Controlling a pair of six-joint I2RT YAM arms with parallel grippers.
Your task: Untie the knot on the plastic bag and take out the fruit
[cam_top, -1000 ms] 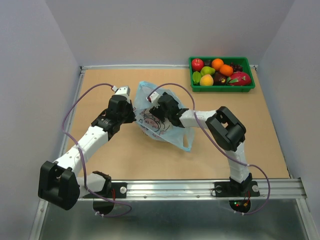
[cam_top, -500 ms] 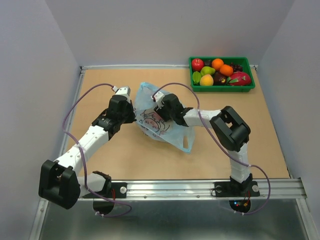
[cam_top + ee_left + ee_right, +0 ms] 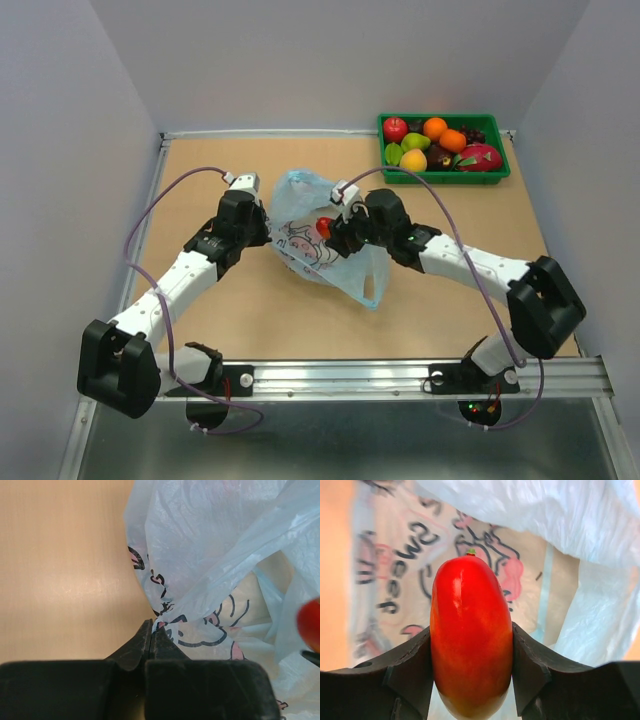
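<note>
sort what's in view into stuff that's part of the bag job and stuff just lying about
Part of the job:
bag, pinched by the left gripper
red fruit, clamped in the right gripper over the bag

Lying about:
tray, far right corner of the table, nothing touching it
other fruit piled in the tray

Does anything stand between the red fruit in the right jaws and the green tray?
The side of the bag does. The red fruit is clamped by the right gripper at the mouth of the plastic bag, not yet clear of it; the bag's side and then bare table lie toward the green tray.
</note>
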